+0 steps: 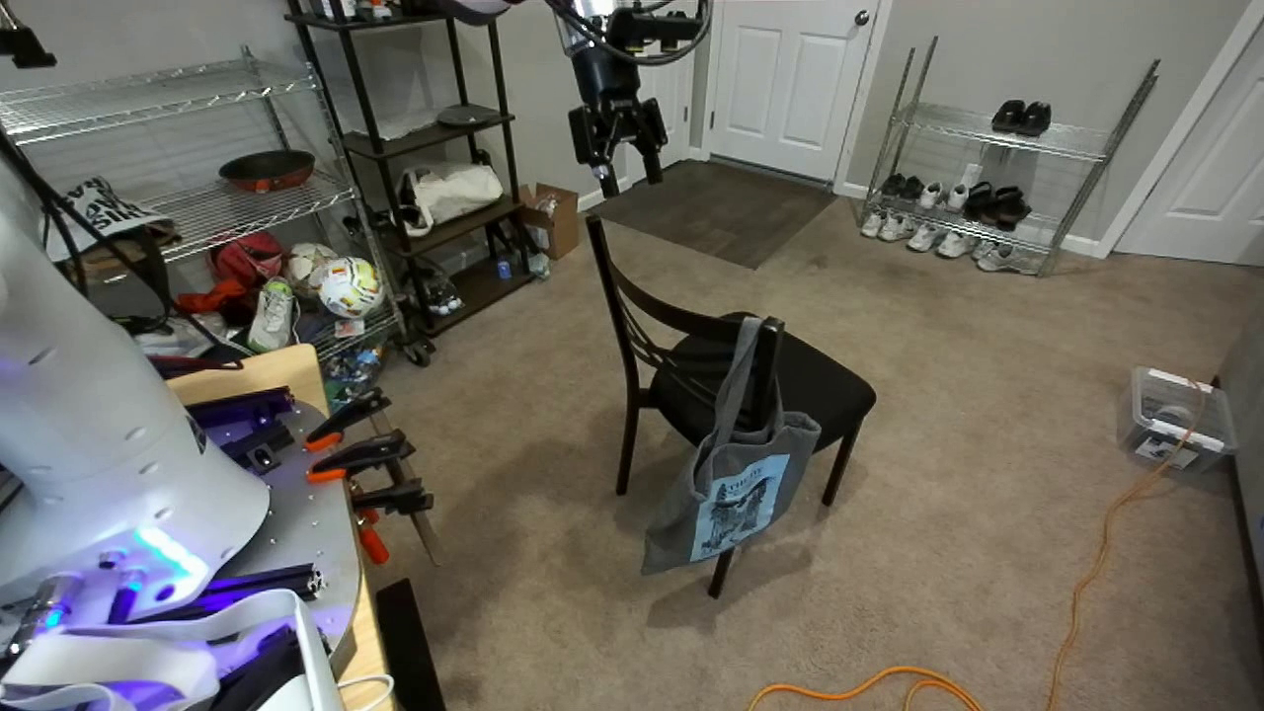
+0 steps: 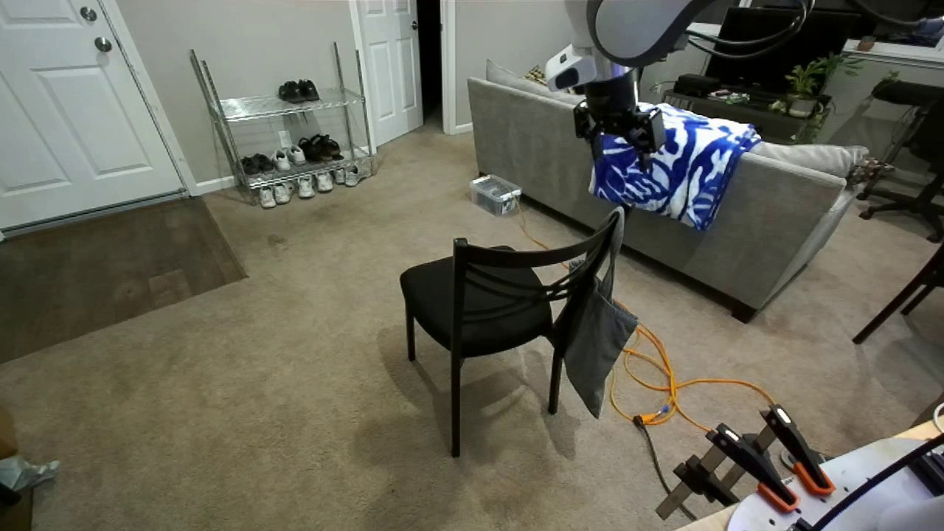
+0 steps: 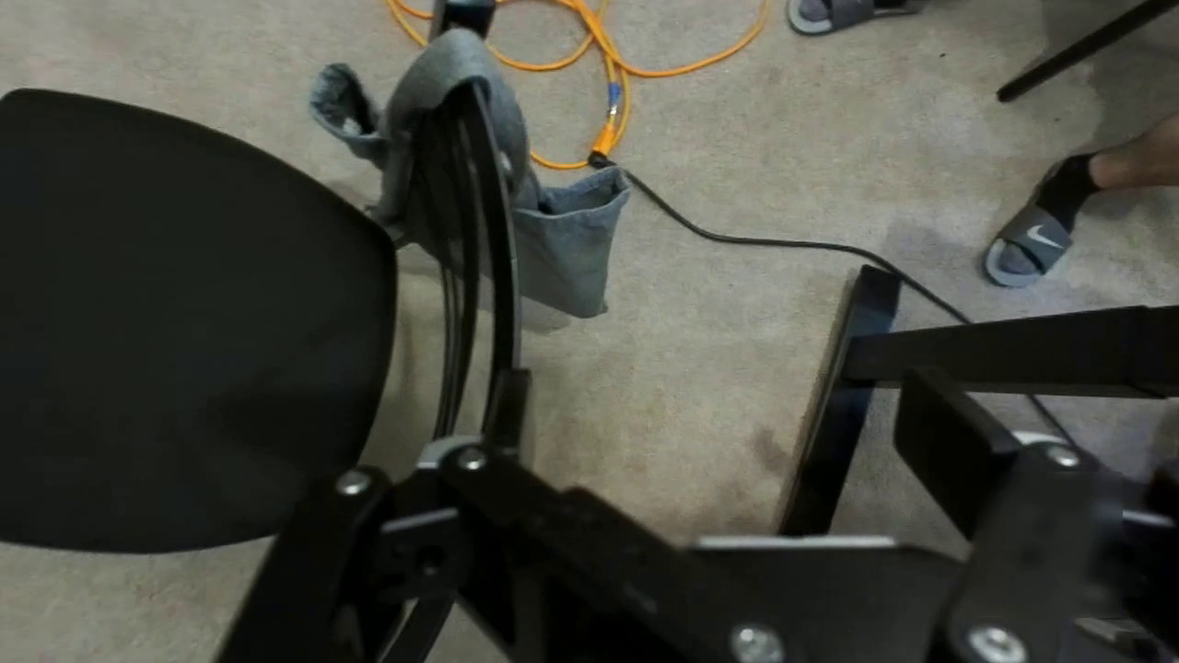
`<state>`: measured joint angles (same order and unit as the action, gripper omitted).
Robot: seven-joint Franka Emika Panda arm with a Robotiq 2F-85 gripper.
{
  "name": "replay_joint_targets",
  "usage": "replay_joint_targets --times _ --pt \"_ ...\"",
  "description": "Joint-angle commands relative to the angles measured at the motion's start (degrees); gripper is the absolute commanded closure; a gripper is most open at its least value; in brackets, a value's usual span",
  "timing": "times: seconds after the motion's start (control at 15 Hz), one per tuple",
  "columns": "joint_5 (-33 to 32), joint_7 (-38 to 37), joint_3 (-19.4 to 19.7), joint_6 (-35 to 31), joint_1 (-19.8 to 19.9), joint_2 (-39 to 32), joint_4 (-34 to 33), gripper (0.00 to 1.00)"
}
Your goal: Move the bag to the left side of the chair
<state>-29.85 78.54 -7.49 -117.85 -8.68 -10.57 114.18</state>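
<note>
Clearly, the end effector (image 1: 631, 182) has its two fingers (image 1: 652, 138) spread apart; past them, the wrist view looks down on the upper opening of the blue-grey tote bag (image 3: 571, 258), while the bag's pale printed graphic (image 1: 743, 507) shows well only in an exterior view. This bag hangs by its handles (image 1: 734, 380) on the right post of the black chair (image 1: 825, 390), as seen from behind, lower than the end effector and apart from it. In the wrist view, one finger covers part of the near end of the backrest (image 3: 506, 276), and the bag is at the far end. Around the chair extends open carpet (image 2: 295, 369), with an orange extension cord (image 3: 599, 32) on the bag's side. Behind comes the edge of the table (image 1: 286, 370). Farther are the shoe rack (image 1: 1047, 148) and the grey sofa (image 2: 516, 133).
</note>
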Motion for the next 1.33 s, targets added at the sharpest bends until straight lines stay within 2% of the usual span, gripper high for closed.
replay_joint_targets --times 0.0,0.27,0.53,0.73,0.93,1.0,1.27 --pt "0.9 -0.8 -0.3 -10.7 1.1 -0.8 2.5 0.0" --pt "3.0 1.3 0.5 -23.3 3.3 -2.8 5.3 0.0" --pt "10.0 6.8 0.5 -31.7 7.8 -2.7 8.4 0.0" --pt "16.7 14.5 0.1 -33.7 11.4 -3.1 9.2 0.0" --pt "23.3 27.0 -0.7 -32.4 15.0 -4.4 8.1 0.0" --pt "24.7 31.4 -2.0 -30.7 17.1 -5.1 6.9 0.0" --pt "28.2 42.7 -0.2 -28.7 18.0 -7.1 4.1 0.0"
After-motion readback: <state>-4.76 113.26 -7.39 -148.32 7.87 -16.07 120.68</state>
